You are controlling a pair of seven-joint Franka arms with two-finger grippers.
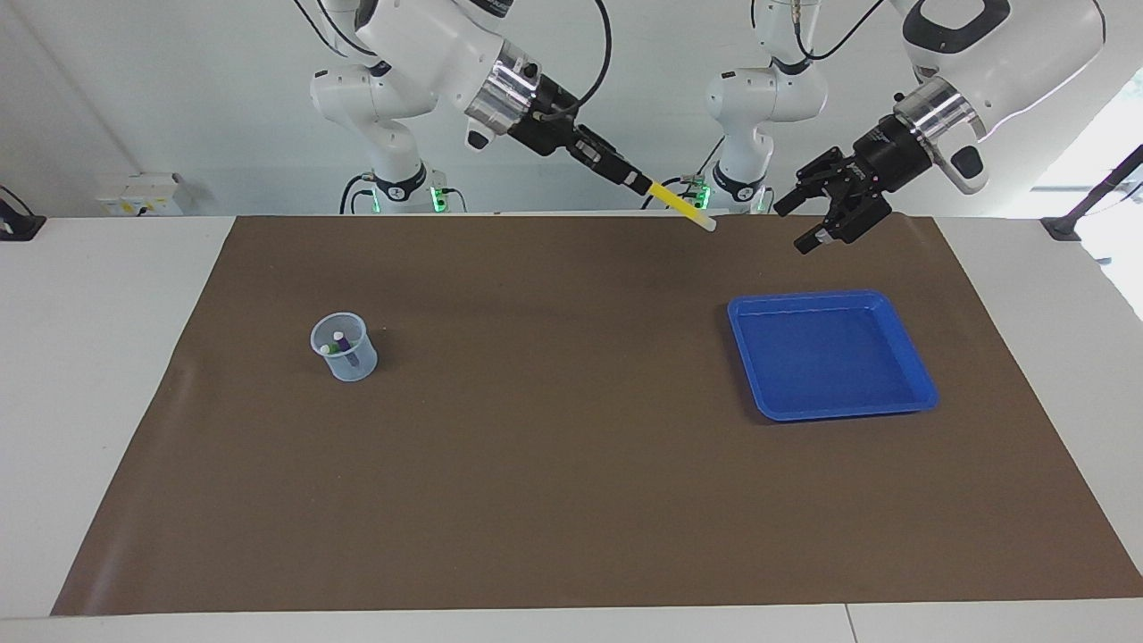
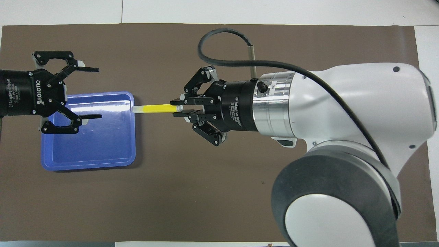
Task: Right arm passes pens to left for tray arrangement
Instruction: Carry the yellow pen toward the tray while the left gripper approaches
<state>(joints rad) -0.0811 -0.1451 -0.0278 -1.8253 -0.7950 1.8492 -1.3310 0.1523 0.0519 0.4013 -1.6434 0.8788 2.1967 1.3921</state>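
Observation:
My right gripper point(image 1: 641, 184) point(image 2: 176, 108) is shut on one end of the yellow pen point(image 1: 680, 205) point(image 2: 154, 108), held slanting, cap end down, in the air. The pen's pale cap points at my left gripper point(image 1: 793, 229) point(image 2: 97, 93), which hangs open in the air a short gap from the cap, its fingers spread wide and touching nothing. The blue tray point(image 1: 826, 296) point(image 2: 92, 144) lies empty on the mat below the left gripper. A purple pen point(image 1: 342, 341) and a green pen point(image 1: 329, 349) stand in the translucent cup point(image 1: 345, 355). In the overhead view the right arm hides the cup.
A brown mat point(image 1: 554, 464) covers most of the white table. The cup stands toward the right arm's end, the tray toward the left arm's end. Both arm bases point(image 1: 746, 179) stand at the table's edge by the robots.

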